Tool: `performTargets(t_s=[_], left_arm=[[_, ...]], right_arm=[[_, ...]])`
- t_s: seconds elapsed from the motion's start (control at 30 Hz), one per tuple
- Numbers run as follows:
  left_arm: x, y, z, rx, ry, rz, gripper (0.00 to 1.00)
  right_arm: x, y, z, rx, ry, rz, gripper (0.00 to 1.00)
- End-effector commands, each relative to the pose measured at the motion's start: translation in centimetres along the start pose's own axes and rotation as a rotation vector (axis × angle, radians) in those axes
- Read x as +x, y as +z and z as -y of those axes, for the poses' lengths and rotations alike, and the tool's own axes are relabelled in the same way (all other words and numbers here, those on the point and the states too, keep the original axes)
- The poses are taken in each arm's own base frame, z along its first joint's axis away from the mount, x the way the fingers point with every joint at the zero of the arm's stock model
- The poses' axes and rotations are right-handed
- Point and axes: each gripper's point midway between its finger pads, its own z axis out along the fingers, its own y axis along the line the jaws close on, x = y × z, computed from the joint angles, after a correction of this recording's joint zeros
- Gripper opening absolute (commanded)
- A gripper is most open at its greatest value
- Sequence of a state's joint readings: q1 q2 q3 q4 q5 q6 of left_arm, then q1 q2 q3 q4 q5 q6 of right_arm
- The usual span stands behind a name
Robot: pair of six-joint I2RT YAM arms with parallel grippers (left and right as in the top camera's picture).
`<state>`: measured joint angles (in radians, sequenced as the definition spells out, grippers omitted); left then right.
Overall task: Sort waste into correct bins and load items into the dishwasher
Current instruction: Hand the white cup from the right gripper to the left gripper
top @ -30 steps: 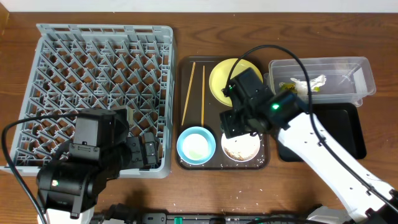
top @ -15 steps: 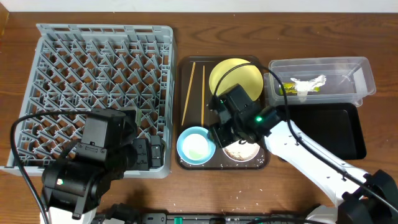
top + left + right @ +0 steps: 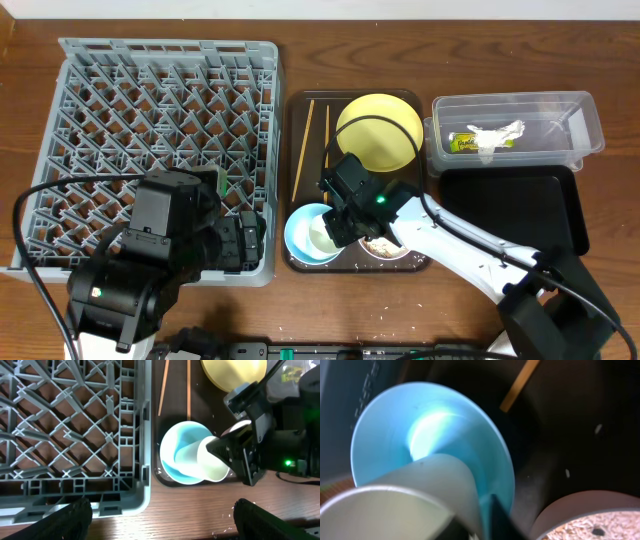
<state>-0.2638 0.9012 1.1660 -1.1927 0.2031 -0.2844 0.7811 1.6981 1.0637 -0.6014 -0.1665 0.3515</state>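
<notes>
My right gripper (image 3: pixel 345 218) reaches into the light blue bowl (image 3: pixel 300 232) on the dark brown tray and is shut on the wall of a small white cup (image 3: pixel 212 460), which sits tilted inside the blue bowl (image 3: pixel 445 425). Beside it stands a bowl of brownish scraps and rice (image 3: pixel 385 247). The yellow plate (image 3: pixel 385 125) and two chopsticks (image 3: pixel 303 150) lie on the same tray. The snack wrapper (image 3: pixel 485 138) lies in the clear tub (image 3: pixel 580 115). My left gripper (image 3: pixel 165 525) is open and empty, at the front right corner of the grey rack (image 3: pixel 150 120).
The black tray (image 3: pixel 515 210) lies under my right arm, in front of the clear tub. The dark brown tray (image 3: pixel 292 262) lies close against the rack's right wall. Loose rice grains lie on the table by the front edge.
My right gripper has moved left from above the rice bowl to the blue bowl and now holds the small white cup, tilted. The left arm has hardly moved.
</notes>
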Motion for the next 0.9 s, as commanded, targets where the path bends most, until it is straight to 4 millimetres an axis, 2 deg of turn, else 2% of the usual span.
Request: performTargets(t_s=[0.0,0.1,0.17,0.2,0.27,0.33,0.4,0.5,0.6,0.7,0.8,0.87], left_arm=[[-0.5,-0.5,0.3,0.009,-0.025,0.021,0.92],[-0.8,-0.5,0.5,0.016,-0.035,0.035,0.92],[-1.3,-0.6,1.9,0.093,-0.057,0.045,0.96],[-1.6,-0.8,3.2,0.166,-0.049,0.048,0.96],[-2.6,-1.5,6.1,0.329,-0.021,0.067,0.98],[-3.6,-2.6,9.3,0.511,-0.012,0.071,1.00],[-3.9,-3.5,11.5,0.646,0.016,0.054,0.98],[-4.0,-5.0,14.0,0.820,0.067,0.015,0.98],[-3.7,-7.0,16.5,1.029,0.152,-0.046,0.98],[-3.4,-8.0,17.3,1.132,0.197,-0.086,0.98],[-3.3,-8.3,17.5,1.157,0.204,-0.101,0.99],[-3.3,-8.3,17.5,1.158,0.204,-0.101,0.94]], right_arm=[[-0.9,-1.2,-0.8,-0.020,0.010,0.041,0.01],[-2.9,-5.6,-1.4,-0.096,0.029,0.141,0.01],[-4.1,-9.4,-1.4,-0.175,0.052,0.222,0.01],[-4.7,-11.4,-1.2,-0.217,0.059,0.267,0.01],[-5.8,-16.6,-1.5,-0.372,-0.001,0.391,0.01],[-6.0,-22.4,-3.6,-0.608,-0.187,0.523,0.01],[-5.3,-26.6,-5.1,-0.781,-0.330,0.606,0.01],[-4.7,-28.8,-6.2,-0.882,-0.429,0.642,0.01],[-4.5,-29.6,-7.1,-0.921,-0.480,0.657,0.01],[-4.7,-30.0,-7.6,-0.927,-0.508,0.677,0.01],[-4.9,-30.6,-8.1,-0.935,-0.533,0.698,0.01],[-5.0,-30.7,-8.3,-0.939,-0.538,0.702,0.01]])
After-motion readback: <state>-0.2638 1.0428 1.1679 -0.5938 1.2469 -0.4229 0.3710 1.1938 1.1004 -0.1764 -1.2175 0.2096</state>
